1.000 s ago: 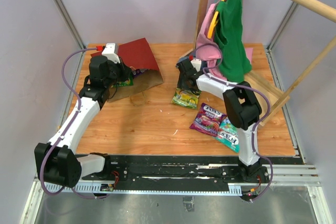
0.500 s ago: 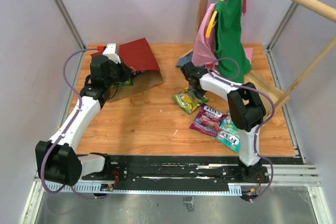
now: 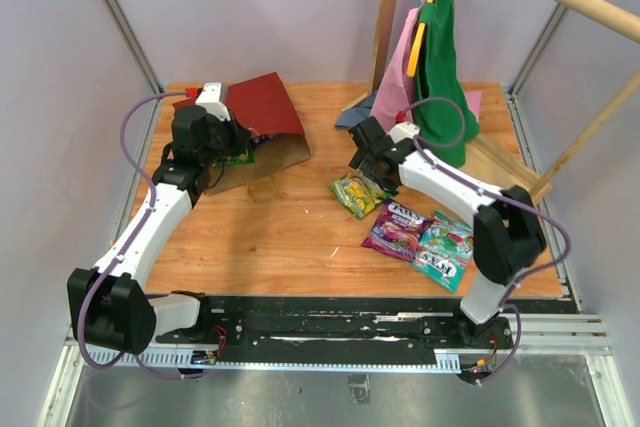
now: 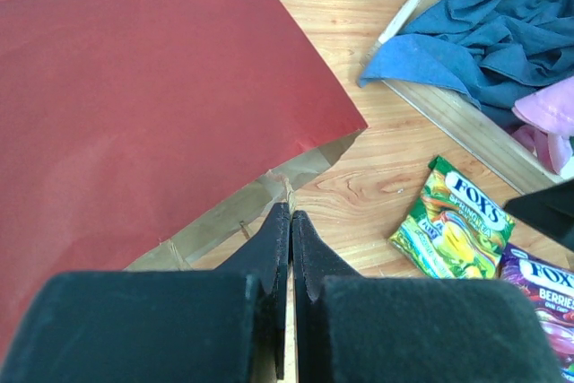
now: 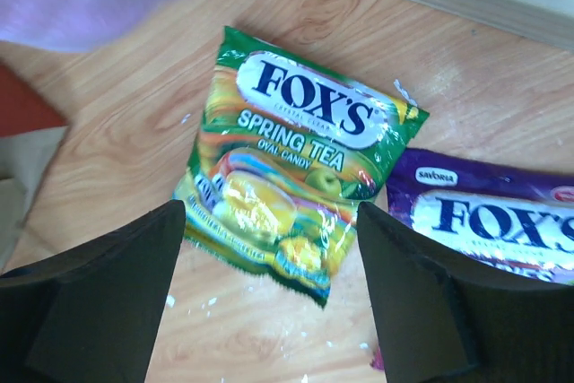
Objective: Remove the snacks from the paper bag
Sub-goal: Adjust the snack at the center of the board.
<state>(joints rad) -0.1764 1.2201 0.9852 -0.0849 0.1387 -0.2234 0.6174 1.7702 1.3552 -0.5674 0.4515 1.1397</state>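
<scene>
3 snacks (image 3: 357, 194) outside bag (image 3: 265, 107), perhaps more inside

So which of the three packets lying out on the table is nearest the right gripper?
The green-and-yellow Spring Tea packet, just beneath the open right gripper; the purple packet and teal packet lie farther off.

A robot lab cell (pale wall panels (image 3: 260, 17), aluminium frame posts (image 3: 120, 22)).
</scene>
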